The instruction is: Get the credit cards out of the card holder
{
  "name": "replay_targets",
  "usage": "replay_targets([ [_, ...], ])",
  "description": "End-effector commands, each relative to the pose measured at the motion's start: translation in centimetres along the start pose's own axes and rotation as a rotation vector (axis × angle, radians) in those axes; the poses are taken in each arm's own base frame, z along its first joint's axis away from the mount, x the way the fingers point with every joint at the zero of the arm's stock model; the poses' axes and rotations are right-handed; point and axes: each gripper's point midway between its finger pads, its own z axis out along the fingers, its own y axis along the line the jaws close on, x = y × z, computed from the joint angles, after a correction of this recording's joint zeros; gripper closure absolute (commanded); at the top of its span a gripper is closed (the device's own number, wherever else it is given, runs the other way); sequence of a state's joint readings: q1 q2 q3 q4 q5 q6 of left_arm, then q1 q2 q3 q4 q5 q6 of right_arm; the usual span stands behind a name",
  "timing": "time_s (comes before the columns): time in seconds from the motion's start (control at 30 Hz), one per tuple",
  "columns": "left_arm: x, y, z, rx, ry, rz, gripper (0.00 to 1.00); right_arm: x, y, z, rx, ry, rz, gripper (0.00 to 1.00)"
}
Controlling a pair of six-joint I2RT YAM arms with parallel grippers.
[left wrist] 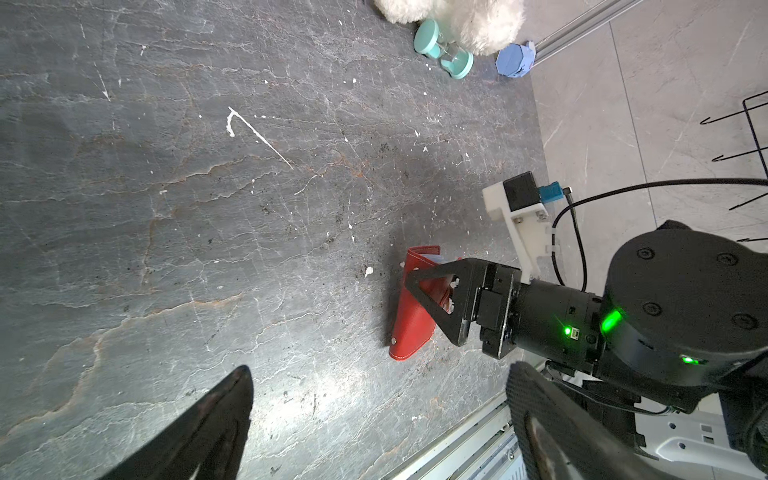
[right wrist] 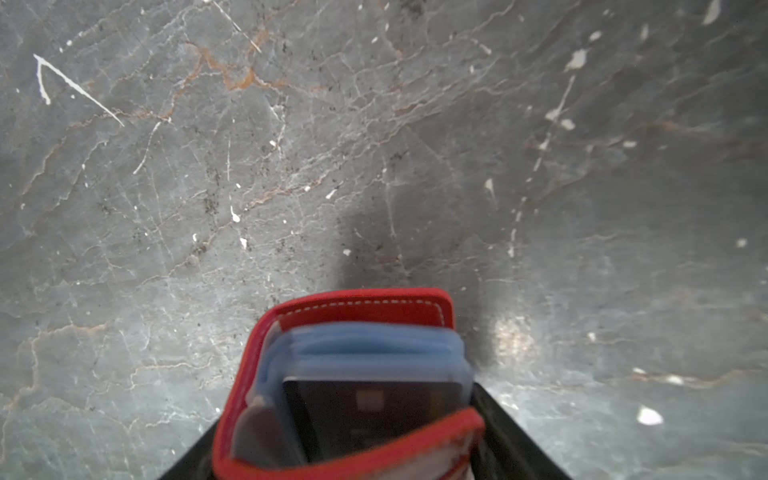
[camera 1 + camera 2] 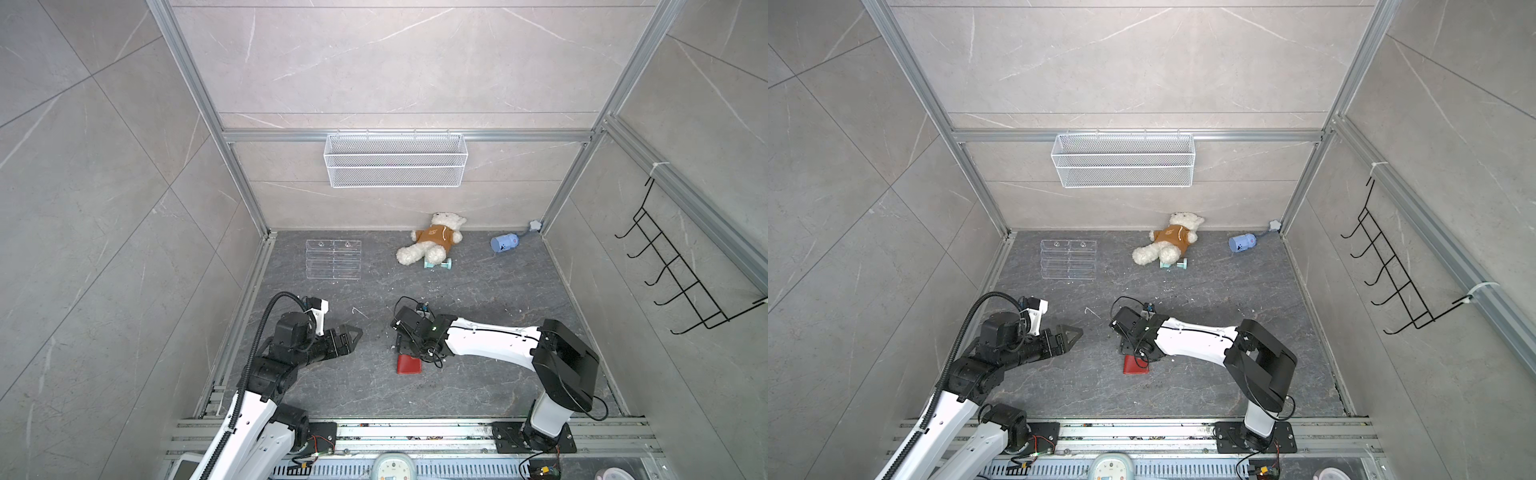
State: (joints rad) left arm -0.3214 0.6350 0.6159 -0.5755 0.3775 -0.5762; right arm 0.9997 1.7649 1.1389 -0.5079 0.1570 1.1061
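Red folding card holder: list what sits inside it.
Inside the red leather-like card holder, pale blue clear plastic sleeves show, with one dark rectangular card among them. Any further cards are hidden behind the sleeves.

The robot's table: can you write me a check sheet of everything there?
Surface: dark stone tabletop, scratched, white flecks.
Job's things: red card holder; dark credit card sleeved inside.
Clutter: teddy bear, teal hourglass, blue canister, clear rack.
Grippers: left gripper open, empty; right gripper opening around card holder.
Cables: black cable loops over right wrist; ribbed hose along left arm.
Surroundings: mesh basket on back wall; hook rack on right wall.
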Motion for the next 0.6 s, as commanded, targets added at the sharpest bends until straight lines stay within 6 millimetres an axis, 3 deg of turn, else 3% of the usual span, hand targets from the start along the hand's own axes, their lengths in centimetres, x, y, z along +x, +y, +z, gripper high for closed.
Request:
replay_targets([
  [0.0,-0.1,-0.8,-0.1,0.035,-0.004,0.005,0.04,-0.5,0.6,0.7,0.022,-0.020,0.045,0.26],
  [0.23,0.0,-0.8,-0.1,0.036,-0.001,0.006,0.03,-0.4,1.7,1.3,-0.006,-0.002,0.021,0.19],
  [0.27,0.0,-0.9,-0.1,0.037,-0.001,0.007,0.03,-0.7,2.1,0.9,-0.017,-0.008,0.015,0.17],
  [0.3,0.0,-0.9,-0.1,0.039,0.000,0.007,0.03,-0.9,2.4,0.5,-0.027,-0.015,0.002,0.06],
  [0.33,0.0,-1.0,-0.1,0.041,0.000,0.008,0.02,-1.3,2.6,-0.1,-0.033,-0.027,-0.009,0.03],
  [0.57,0.6,-1.4,0.3,0.093,0.016,-0.033,0.01,-3.5,2.7,-4.9,-0.081,-0.106,-0.084,0.00],
])
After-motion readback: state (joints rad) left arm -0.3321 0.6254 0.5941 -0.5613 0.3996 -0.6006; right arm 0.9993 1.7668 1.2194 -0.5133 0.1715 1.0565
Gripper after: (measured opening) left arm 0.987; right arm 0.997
